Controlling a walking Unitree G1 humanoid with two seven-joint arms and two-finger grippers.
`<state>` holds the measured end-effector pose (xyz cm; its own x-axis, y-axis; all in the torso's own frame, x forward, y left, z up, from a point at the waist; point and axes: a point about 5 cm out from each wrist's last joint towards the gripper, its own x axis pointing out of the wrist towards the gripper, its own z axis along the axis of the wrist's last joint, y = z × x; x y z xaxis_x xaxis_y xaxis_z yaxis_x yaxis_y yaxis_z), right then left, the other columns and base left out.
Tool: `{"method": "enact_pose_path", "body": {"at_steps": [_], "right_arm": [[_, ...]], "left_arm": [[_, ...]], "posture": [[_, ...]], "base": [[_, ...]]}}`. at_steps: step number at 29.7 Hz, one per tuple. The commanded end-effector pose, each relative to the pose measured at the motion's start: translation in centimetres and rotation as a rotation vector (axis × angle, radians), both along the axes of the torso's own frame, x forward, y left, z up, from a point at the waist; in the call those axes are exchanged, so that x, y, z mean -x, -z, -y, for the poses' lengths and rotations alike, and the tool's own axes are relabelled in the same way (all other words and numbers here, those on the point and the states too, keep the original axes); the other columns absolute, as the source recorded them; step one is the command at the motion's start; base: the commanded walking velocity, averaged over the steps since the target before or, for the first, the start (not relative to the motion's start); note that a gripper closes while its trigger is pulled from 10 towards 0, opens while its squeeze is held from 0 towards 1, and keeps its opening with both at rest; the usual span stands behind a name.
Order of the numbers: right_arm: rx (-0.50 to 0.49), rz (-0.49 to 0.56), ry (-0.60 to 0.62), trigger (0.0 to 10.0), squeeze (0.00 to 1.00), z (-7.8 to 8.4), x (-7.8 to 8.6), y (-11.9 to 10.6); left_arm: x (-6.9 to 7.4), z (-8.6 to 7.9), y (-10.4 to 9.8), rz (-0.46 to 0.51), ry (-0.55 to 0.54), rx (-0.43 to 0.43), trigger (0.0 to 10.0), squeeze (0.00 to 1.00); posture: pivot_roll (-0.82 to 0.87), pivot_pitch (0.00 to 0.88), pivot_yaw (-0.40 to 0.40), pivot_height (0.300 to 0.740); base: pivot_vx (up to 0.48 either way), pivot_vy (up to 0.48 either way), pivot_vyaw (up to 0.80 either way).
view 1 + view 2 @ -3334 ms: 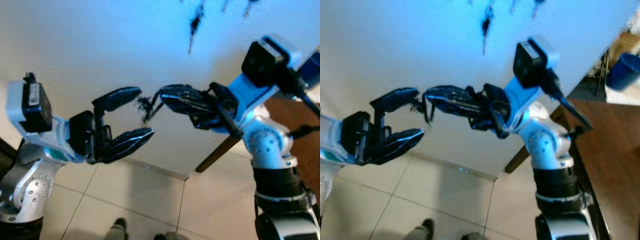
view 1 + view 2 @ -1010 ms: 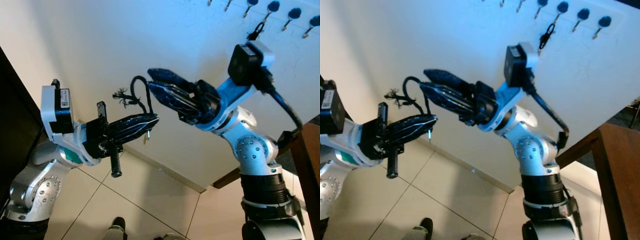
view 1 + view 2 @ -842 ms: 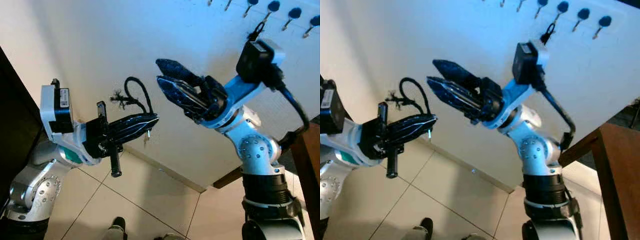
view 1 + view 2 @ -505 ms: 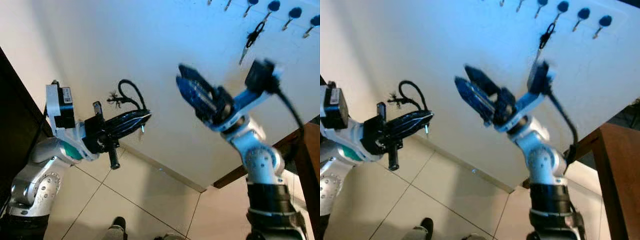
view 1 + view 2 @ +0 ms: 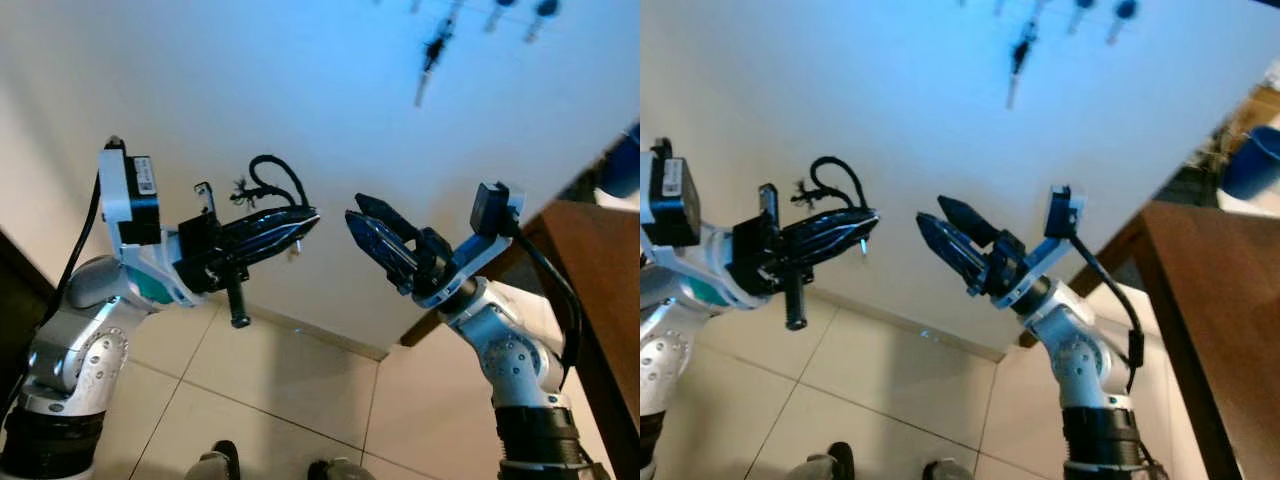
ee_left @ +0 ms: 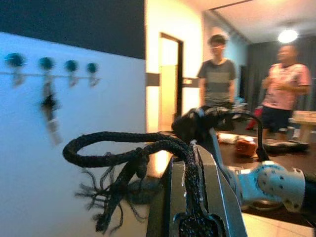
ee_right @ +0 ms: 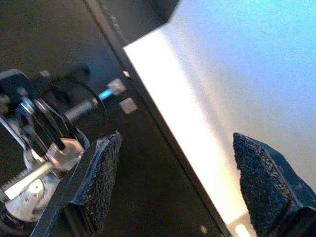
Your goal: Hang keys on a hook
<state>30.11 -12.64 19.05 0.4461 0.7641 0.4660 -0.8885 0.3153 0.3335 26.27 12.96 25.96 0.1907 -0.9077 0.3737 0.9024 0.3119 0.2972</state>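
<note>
My left gripper (image 5: 305, 222) is raised in front of the white wall and is shut on the keys. Their black cord loop (image 5: 275, 180) stands up above the fingers, and a small key tip (image 5: 296, 250) hangs below. In the left wrist view the frayed cord loop (image 6: 133, 148) arches over the shut fingers. My right gripper (image 5: 353, 207) is open, a short gap to the right of the left one, pointing at it and holding nothing. High on the wall runs a row of hooks (image 5: 1080, 15), one carrying another hung key bunch (image 5: 1018, 60).
A brown wooden table (image 5: 1210, 300) stands at the right, with a blue bin (image 5: 1250, 160) beyond it. Tiled floor (image 5: 280, 400) lies below, with a person's shoes (image 5: 215, 465) at the bottom edge. Two people (image 6: 217, 64) stand in the room behind.
My right gripper has drawn back from the cord loop, dropped lower and to the right, and stands open. The left gripper keeps the keys. The camera has shifted too.
</note>
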Motion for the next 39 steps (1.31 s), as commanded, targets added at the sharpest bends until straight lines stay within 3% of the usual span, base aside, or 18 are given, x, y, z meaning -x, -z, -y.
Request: {"method": "enact_pose_path", "body": {"at_steps": [1, 4, 5, 8, 9, 10, 14, 19, 25, 39], "right_arm": [[0.018, -0.025, 0.009, 10.0, 0.00, 0.0, 0.2, 0.9], [0.029, -0.043, -0.004, 10.0, 0.00, -0.7, 0.5, 1.6], [0.028, -0.047, -0.009, 10.0, 0.00, -1.0, 0.6, 1.7], [0.027, -0.048, -0.013, 10.0, 0.00, -1.2, 0.6, 1.7], [0.030, -0.050, -0.020, 10.0, 0.00, -1.4, 0.7, 1.8], [0.040, -0.053, -0.026, 10.0, 0.00, -1.7, 0.8, 2.0], [0.045, -0.059, -0.031, 10.0, 0.00, -1.9, 0.8, 2.2], [0.052, -0.070, -0.030, 10.0, 0.00, -2.4, 1.0, 2.7], [0.014, -0.074, -0.019, 10.0, 0.00, -2.4, 0.8, 2.4], [-0.003, -0.053, -0.021, 10.0, 0.00, -3.1, 0.6, 1.9]], "left_arm": [[0.2, 0.7, -0.3, 0.036, 0.016, -0.020, 0.0, 0.00], [0.0, 1.5, -0.5, 0.072, 0.006, -0.047, 0.0, 0.00], [-0.2, 1.7, -0.7, 0.081, 0.002, -0.047, 3.3, 0.00], [-0.3, 1.8, -0.8, 0.086, -0.001, -0.046, 3.3, 0.00], [-0.4, 2.0, -0.9, 0.096, -0.007, -0.054, 4.8, 0.00], [-0.7, 2.2, -1.0, 0.103, -0.020, -0.053, 10.0, 0.00], [-1.1, 2.3, -1.1, 0.107, -0.044, -0.043, 10.0, 0.00], [-2.5, 2.6, -1.4, 0.107, -0.174, 0.010, 10.0, 0.00], [-2.7, 2.9, -1.7, 0.132, -0.201, 0.021, 10.0, 0.00], [-3.0, 4.0, -2.4, 0.223, -0.246, -0.014, 10.0, 0.00]], "posture": [[-0.02, 0.087, -0.040, 0.740], [-0.02, 0.089, -0.039, 0.740], [-0.02, 0.089, -0.039, 0.740], [-0.02, 0.089, -0.039, 0.740], [-0.03, 0.091, -0.036, 0.740], [-0.03, 0.091, -0.036, 0.740], [-0.03, 0.091, -0.035, 0.740], [-0.04, 0.091, -0.032, 0.740], [-0.04, 0.091, -0.032, 0.740], [-0.04, 0.088, -0.031, 0.740]], "base": [[0.000, 0.000, -0.63], [0.000, 0.000, -0.62], [0.000, 0.000, -0.63], [0.000, 0.000, -0.63], [0.000, 0.000, -0.63], [0.000, 0.000, -0.63], [0.000, 0.000, -0.62], [0.000, 0.000, -0.62], [0.000, 0.000, -0.56], [0.168, 0.000, 0.00]]}}
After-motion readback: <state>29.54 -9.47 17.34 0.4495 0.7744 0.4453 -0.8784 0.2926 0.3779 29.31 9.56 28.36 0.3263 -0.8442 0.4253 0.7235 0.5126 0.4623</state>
